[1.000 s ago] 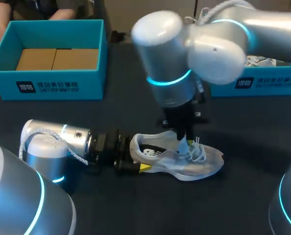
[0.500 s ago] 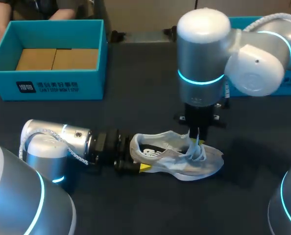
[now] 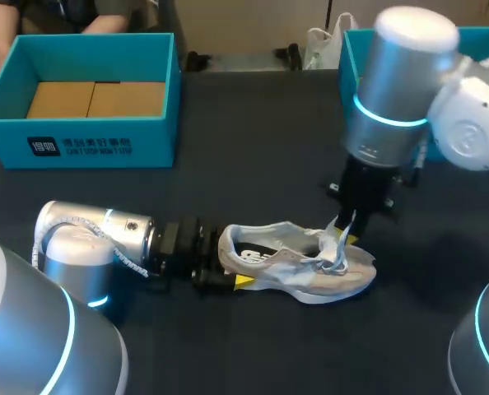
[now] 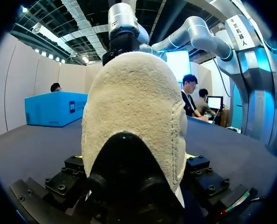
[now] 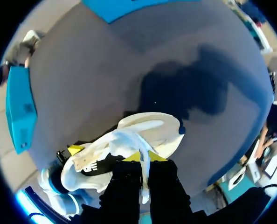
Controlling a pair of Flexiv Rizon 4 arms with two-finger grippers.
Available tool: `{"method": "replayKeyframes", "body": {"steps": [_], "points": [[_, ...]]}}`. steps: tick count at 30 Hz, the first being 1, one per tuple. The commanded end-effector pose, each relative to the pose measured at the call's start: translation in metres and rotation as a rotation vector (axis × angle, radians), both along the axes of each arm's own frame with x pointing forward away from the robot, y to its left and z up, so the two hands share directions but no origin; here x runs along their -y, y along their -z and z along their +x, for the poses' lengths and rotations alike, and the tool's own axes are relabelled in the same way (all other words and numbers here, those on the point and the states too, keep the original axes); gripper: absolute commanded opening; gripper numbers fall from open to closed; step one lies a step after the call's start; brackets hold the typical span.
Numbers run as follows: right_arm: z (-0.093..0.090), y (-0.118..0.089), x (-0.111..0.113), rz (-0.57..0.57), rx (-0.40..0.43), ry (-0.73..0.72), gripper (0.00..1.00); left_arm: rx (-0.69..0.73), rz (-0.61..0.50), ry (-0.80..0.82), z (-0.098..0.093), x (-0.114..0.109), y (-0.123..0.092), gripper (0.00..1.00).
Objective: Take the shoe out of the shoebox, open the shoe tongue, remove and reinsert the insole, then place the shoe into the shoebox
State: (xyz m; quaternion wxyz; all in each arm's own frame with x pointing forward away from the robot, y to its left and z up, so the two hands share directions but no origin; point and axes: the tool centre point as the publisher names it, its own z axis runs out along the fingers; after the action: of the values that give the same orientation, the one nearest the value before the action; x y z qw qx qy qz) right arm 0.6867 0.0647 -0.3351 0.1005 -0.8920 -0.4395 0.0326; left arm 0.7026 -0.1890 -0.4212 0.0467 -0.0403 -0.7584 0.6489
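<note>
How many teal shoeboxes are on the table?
2. An open shoebox sits at the table's far left; a second shoebox stands at the far right, largely hidden behind the right arm.

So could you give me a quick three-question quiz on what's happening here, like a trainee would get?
1. True or false: the shoe lies inside the shoebox.
2. Which end of the shoe does the left tool grip? A) the toe B) the heel C) the middle of the sole
3. Fill in: the right tool pinches the shoe's ______ from above and lifts it.

Key: 1 false, the shoe lies on the table. 2 B. 3 tongue.
</note>
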Motion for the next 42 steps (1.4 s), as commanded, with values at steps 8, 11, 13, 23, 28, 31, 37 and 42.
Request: {"method": "replayKeyframes", "body": {"steps": [8,11,13,23,28,31,37,42], "points": [[-0.009,0.015,0.012,0.163,0.13,-0.022,0.0,0.001,0.002,0.0,0.002,-0.001,0.003,0.0],[-0.009,0.016,0.014,0.188,0.172,-0.065,0.0,0.001,0.002,0.0,0.002,-0.001,0.003,0.0],[-0.009,0.017,0.015,0.199,0.197,-0.102,0.0,0.001,0.002,0.0,0.002,-0.001,0.003,0.0],[-0.005,0.023,0.019,0.279,0.254,-0.285,0.0,0.001,0.002,0.0,0.002,-0.001,0.003,0.0],[-0.004,0.032,0.023,0.322,0.279,-0.37,0.02,0.001,0.002,0.0,0.002,-0.001,0.003,0.0],[-0.004,0.037,0.024,0.314,0.283,-0.397,0.07,0.001,0.002,0.0,0.002,-0.001,0.003,0.0],[-0.004,0.042,0.029,0.307,0.282,-0.405,0.16,0.001,0.002,0.0,0.002,-0.001,0.003,0.0],[-0.007,0.043,0.037,0.3,0.288,-0.378,0.33,0.001,0.002,0.0,0.002,-0.001,0.003,0.0]]}}
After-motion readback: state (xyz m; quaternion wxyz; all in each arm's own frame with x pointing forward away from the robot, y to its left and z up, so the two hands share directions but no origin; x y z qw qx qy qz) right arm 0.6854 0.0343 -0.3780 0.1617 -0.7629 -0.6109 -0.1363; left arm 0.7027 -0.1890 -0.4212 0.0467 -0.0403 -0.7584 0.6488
